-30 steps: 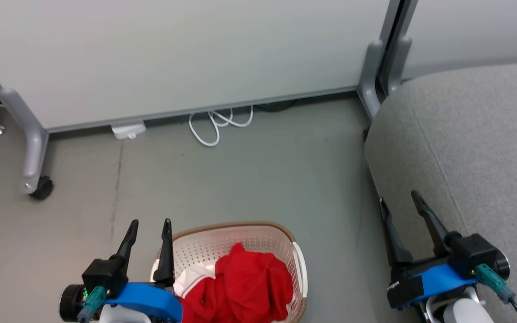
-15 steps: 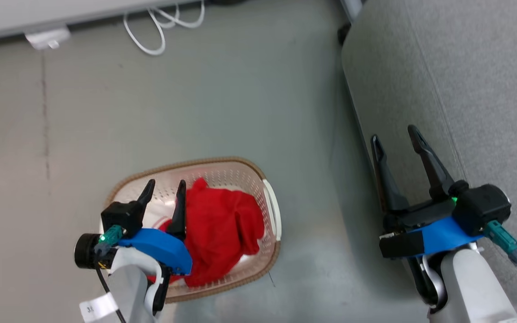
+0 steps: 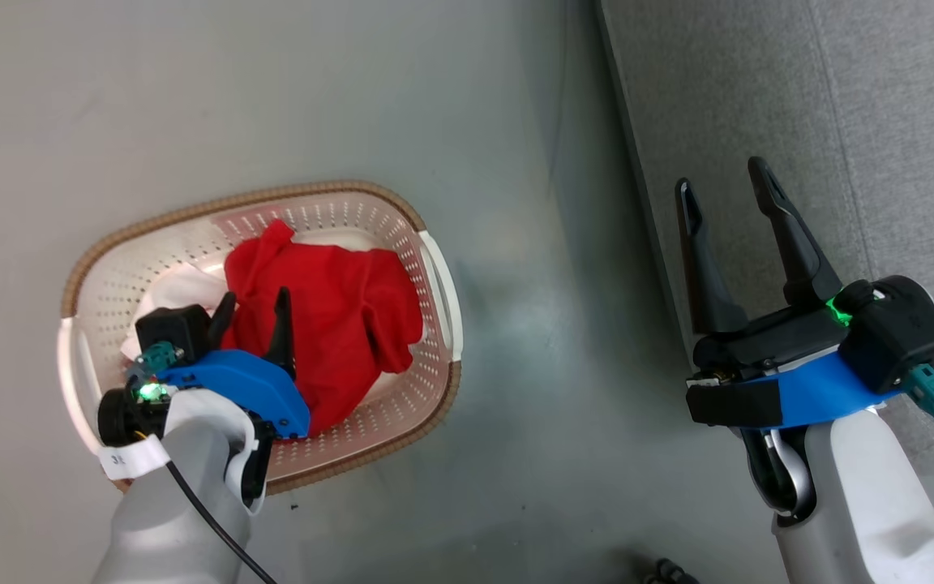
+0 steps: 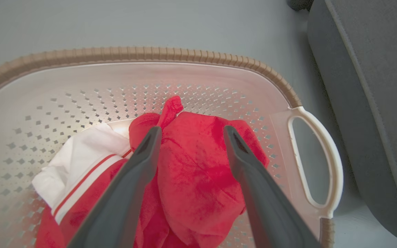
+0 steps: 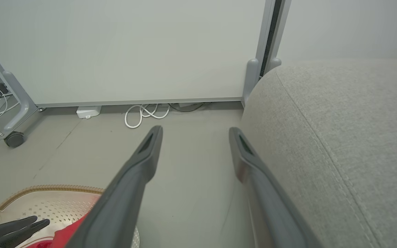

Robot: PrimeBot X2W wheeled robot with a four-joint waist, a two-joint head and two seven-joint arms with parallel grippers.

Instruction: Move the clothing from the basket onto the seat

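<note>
Partly behind the left tool [image 3: 254, 294], clothing [image 3: 345, 300] in the basket [image 3: 329, 189].

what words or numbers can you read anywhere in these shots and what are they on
"3" plus a second character too blurred to read: on the white tag around the left forearm.
Nothing else legible: the basket, clothing and seat carry no readable text.

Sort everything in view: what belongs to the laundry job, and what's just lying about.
Job: clothing, basket, seat, left gripper, right gripper.
Lying about: white cable, white box, caster wheel.
</note>
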